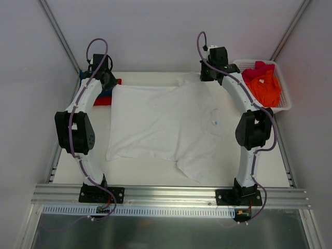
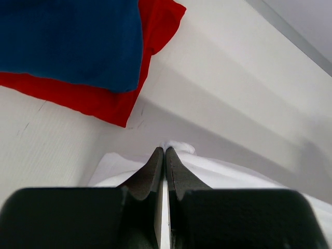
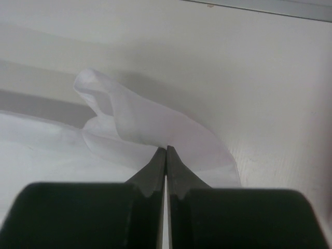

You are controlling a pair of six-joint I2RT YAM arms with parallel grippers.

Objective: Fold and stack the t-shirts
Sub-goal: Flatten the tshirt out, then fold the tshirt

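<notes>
The left claw and right claw are each clamped on the white shirt at its twelve-o'clock edge. They should lift together and draw it evenly toward six o'clock.

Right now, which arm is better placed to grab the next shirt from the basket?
Right, likely. The right gripper is next to the basket at the far right; the left gripper is across the white shirt, far left.

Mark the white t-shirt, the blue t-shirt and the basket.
white t-shirt (image 1: 161,124): top view, middle of its spread body.
blue t-shirt (image 2: 67,41): left wrist view, middle of the folded cloth.
basket (image 1: 286,98): top view, its right rim.
</notes>
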